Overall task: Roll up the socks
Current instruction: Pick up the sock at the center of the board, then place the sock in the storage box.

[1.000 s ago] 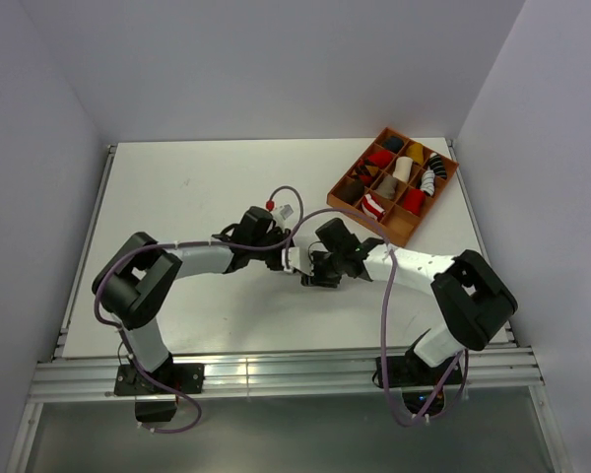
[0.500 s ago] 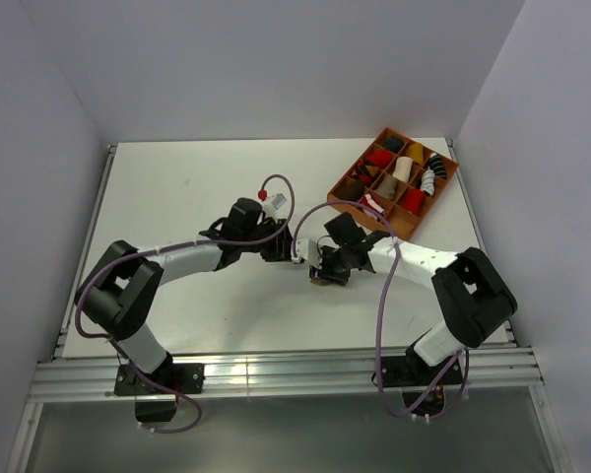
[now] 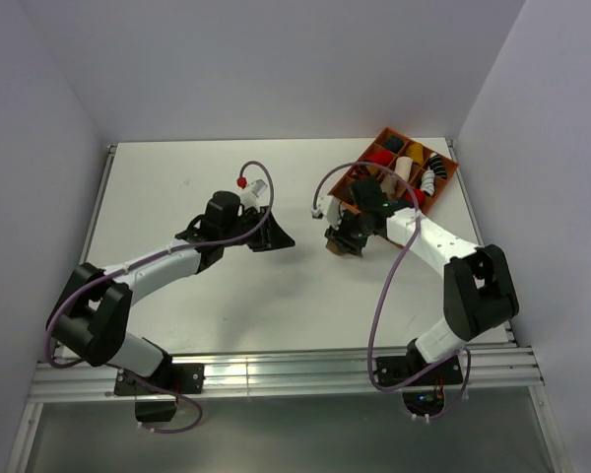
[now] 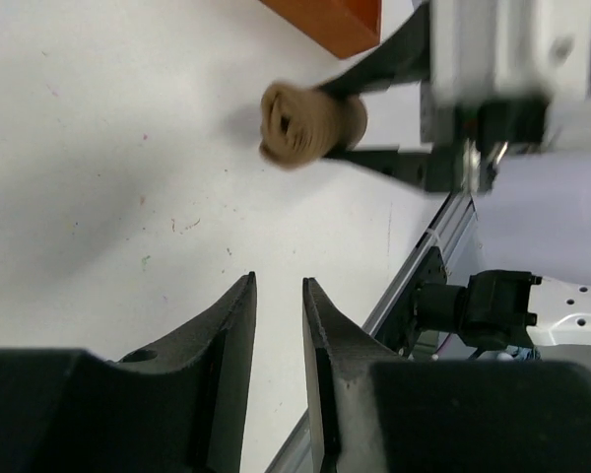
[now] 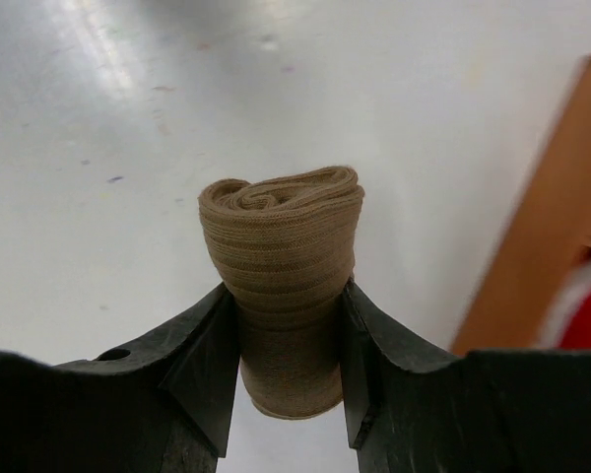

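The right pincer [image 3: 346, 240] was clenched on the rolled tan sock [image 5: 284, 258], which was gripped low on its sides. The coil could be unwound if the squeeze were eased, or knocked against the orange tray [image 5: 532, 227] at frame right. The sock was held mid-frame between the jaws, over the tabletop [image 5: 98, 118]. The left pincer [image 4: 276, 325] was narrowly parted and empty.

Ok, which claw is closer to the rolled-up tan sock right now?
Right. The right claw is clamped on the tan sock; the left claw sits apart from it across the table, holding nothing.
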### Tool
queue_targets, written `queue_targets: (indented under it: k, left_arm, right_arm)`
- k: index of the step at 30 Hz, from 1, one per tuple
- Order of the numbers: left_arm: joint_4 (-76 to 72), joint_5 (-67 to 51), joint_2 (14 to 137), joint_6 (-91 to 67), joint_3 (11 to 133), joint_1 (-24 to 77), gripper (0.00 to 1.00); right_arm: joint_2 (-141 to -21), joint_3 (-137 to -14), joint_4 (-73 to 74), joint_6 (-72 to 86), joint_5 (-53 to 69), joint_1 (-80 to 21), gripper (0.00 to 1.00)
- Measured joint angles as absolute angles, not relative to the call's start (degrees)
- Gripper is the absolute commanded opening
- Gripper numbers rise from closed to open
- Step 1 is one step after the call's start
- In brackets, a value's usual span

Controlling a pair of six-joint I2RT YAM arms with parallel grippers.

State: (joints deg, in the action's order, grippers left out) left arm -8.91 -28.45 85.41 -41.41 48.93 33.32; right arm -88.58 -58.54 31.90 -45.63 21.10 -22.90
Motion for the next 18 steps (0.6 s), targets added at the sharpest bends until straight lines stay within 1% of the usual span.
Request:
queue_targets:
  k: [5, 9, 14, 18]
  left_arm:
    - [-9.21, -28.12, 82.32, -41.76, 47.24, 32.97, 0.31]
    - [-9.17, -28.18, 80.18, -41.82, 46.13, 32.51, 0.31]
    - [-9.19, -28.21, 78.89, -41.85, 46.06, 31.68, 0.30]
    - [-9.19, -28.21, 78.24, -41.85, 45.84, 31.18, 0.30]
  right_arm:
    - [-88.58, -64.55, 32.93, -44.77, 19.92, -17.63, 0.00]
    - [-88.60, -68.03, 32.21, -44.53, 16.32, -12.23, 0.00]
    - [-89.41, -68.42, 27.20, -44.73, 8.75, -7.14, 0.00]
    - [-89.86, -66.06, 20.27, -45.84, 2.39, -4.99, 0.00]
